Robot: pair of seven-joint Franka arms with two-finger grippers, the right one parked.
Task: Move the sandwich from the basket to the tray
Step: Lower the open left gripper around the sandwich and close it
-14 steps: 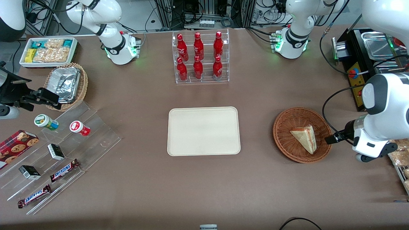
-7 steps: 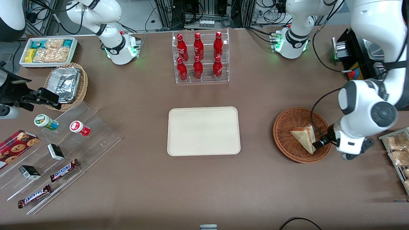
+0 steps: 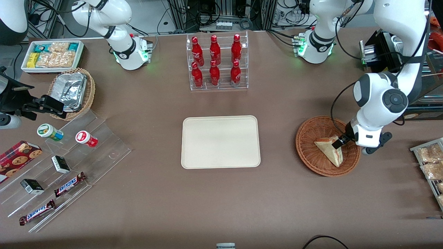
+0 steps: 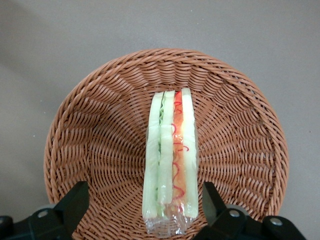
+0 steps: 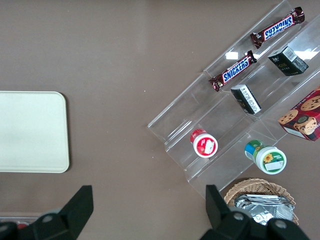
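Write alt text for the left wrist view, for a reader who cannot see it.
A wrapped sandwich stands on edge in a round brown wicker basket, its red and green filling facing the camera. The open end effector hangs just above it, one finger on each side, not touching. Bare brown table surrounds the basket.

"SNICKERS" is the only wording that reads clearly: it runs in blue letters along two brown chocolate bars (image 5: pixel 277 24) (image 5: pixel 235 70) lying on the clear stepped display stand (image 5: pixel 220 120). The same two bars show at about eight o'clock on the worktop (image 3: pixel 221 200) in the front view. The marks on the tubs, the small dark boxes and the red bottles cannot be read.
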